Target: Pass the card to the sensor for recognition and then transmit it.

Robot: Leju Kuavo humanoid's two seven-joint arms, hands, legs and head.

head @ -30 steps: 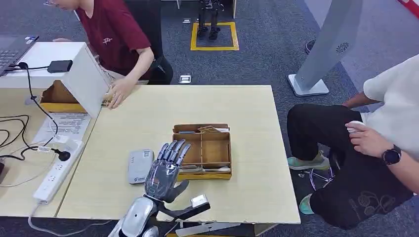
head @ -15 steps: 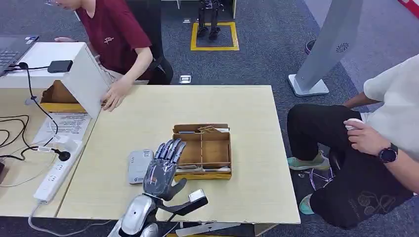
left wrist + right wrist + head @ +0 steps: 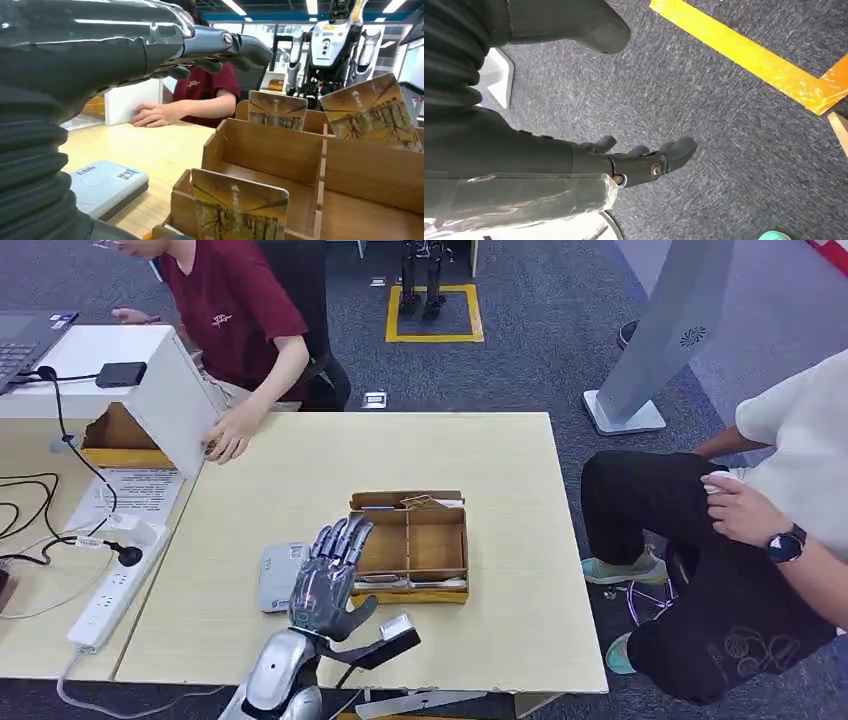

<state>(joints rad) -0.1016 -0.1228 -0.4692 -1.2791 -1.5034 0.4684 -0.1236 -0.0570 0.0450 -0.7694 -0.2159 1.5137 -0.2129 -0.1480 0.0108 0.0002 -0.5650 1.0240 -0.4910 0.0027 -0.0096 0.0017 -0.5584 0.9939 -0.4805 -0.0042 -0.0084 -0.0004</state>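
Silver and dark grey, the robot's left hand (image 3: pixel 328 580) hovers over the pale wooden desk (image 3: pixel 300 470), its fingers (image 3: pixel 345 540) straight, slightly spread and holding nothing, their tips reaching over the near-left corner of the open brown plywood tray with compartments (image 3: pixel 457 552). The flat grey plastic card sensor with rounded corners (image 3: pixel 277 575) lies on the desk just beside the tray, partly under the hand.

The task's things are the thin glossy cards printed with a yellow-brown tree scene: the nearest card (image 3: pixel 239 206) stands upright in the tray's front slot, and two more (image 3: pixel 277 110) lean against the back wall. From the head view the front card is, I think, the pale strip along the tray's near edge.

To do the pick well, the hand should come down on the front card's free top edge and pinch its two flat faces between thumb and a finger. The card is slick and stiff, so grip squarely and lift straight up along the slot; a slanted pull may jam it or drag the light tray. Then lay its face flat over the sensor.

The right hand (image 3: pixel 644 160) hangs above grey carpet, fingers loosely curled and holding nothing
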